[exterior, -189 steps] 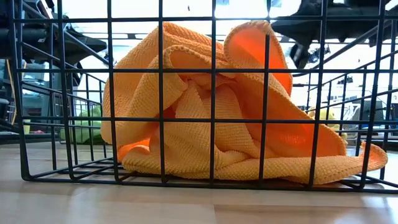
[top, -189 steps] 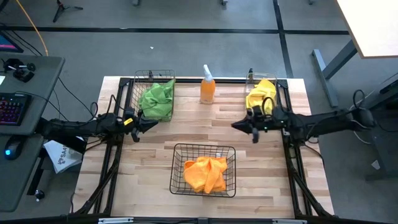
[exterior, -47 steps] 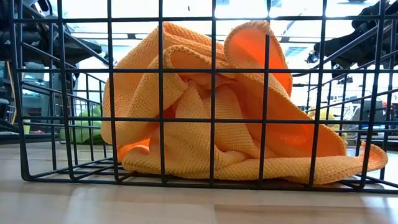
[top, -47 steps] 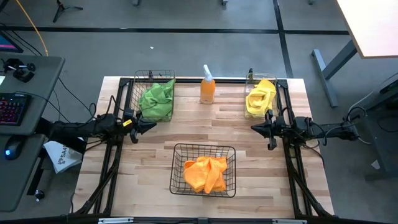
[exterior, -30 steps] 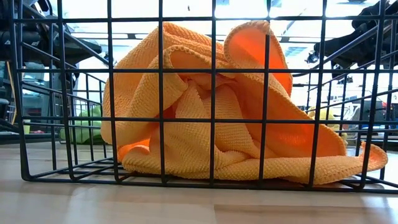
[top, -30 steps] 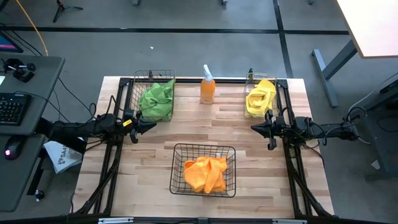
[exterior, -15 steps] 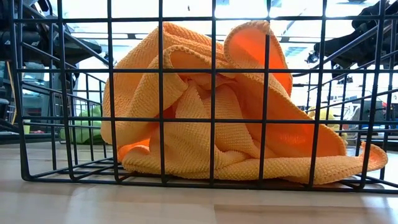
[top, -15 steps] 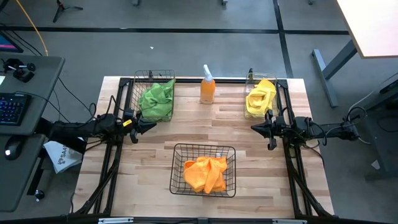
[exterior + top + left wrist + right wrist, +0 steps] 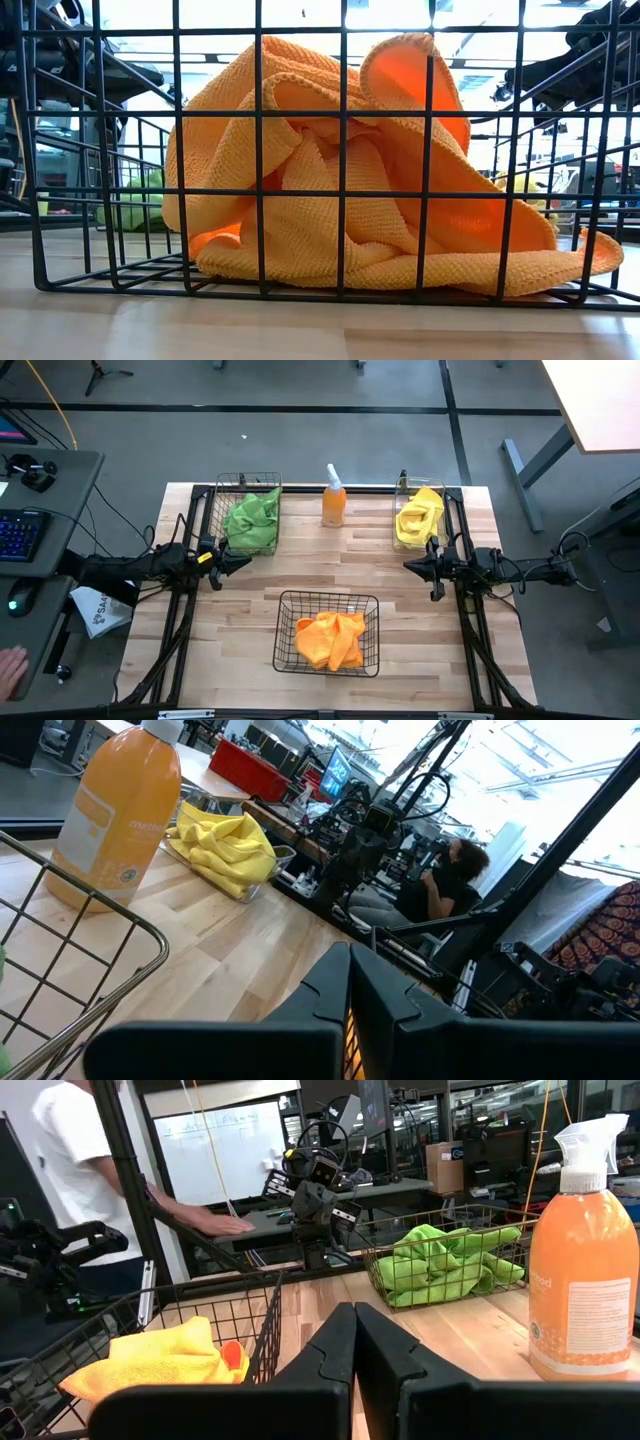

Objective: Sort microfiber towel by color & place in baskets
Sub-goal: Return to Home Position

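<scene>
Three towels lie in three containers. A green towel (image 9: 250,518) fills the taller black wire basket (image 9: 216,510) at the far left. A yellow towel (image 9: 418,515) sits in the clear bin (image 9: 401,497) at the far right. An orange towel (image 9: 330,638) is bunched in the wider wire basket (image 9: 283,630) near the table's front, and it fills the low view (image 9: 340,180). My left gripper (image 9: 238,561) hovers shut just in front of the green basket. My right gripper (image 9: 410,566) hovers shut in front of the clear bin. Both point toward the table's middle.
An orange spray bottle (image 9: 334,500) stands at the far edge between the green basket and the clear bin. Bare wood lies between the two grippers. A desk with a keyboard (image 9: 18,535) stands left of the table, and a hand (image 9: 8,666) shows beside it. People are in the room beyond.
</scene>
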